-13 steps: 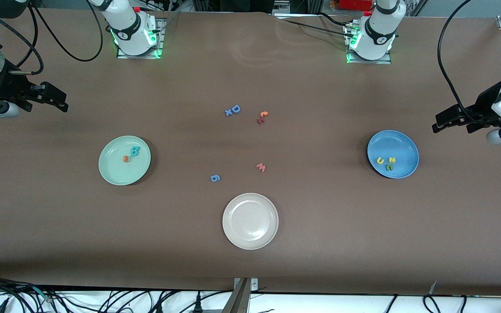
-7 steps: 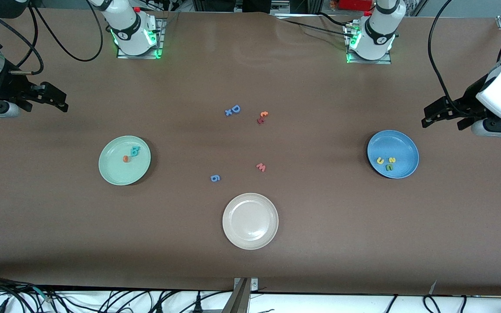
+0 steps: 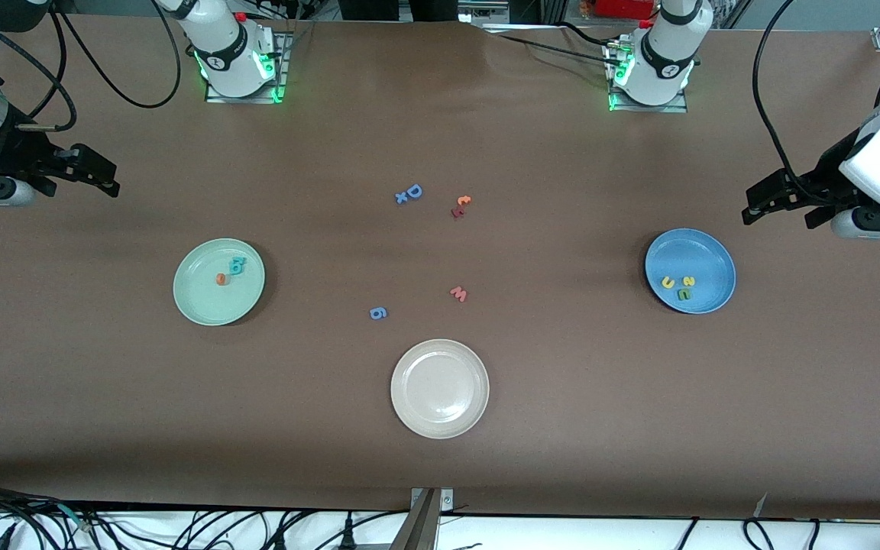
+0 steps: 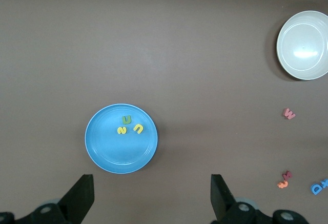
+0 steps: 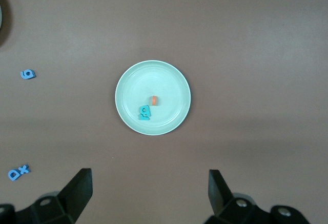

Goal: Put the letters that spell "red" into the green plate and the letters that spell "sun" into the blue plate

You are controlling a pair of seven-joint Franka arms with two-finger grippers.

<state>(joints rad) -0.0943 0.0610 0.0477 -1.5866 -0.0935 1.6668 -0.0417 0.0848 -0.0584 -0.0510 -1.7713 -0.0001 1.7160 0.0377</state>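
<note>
Green plate [image 5: 152, 80] sits mid-bench [image 5: 246, 39] with an orange letter [image 5: 154, 100] and teal letters [image 5: 145, 113] in it; right gripper [image 5: 148, 196] jaws spread wide.

Place: a robot lab or test bench, not a home.
Arms: two white robot arms, their bases [image 3: 240, 57] bolted onto metal plates at the table's edge and lit with green lamps.
Table: one long table [image 3: 440, 458] under a plain brown cover.
Wiring: black cables [image 3: 104, 69] hang loose by the arms, and more cables [image 3: 180, 527] trail along the floor.
Props: foam letters [image 3: 408, 194] and plain plates [image 3: 440, 389] laid out as for a trial.
</note>
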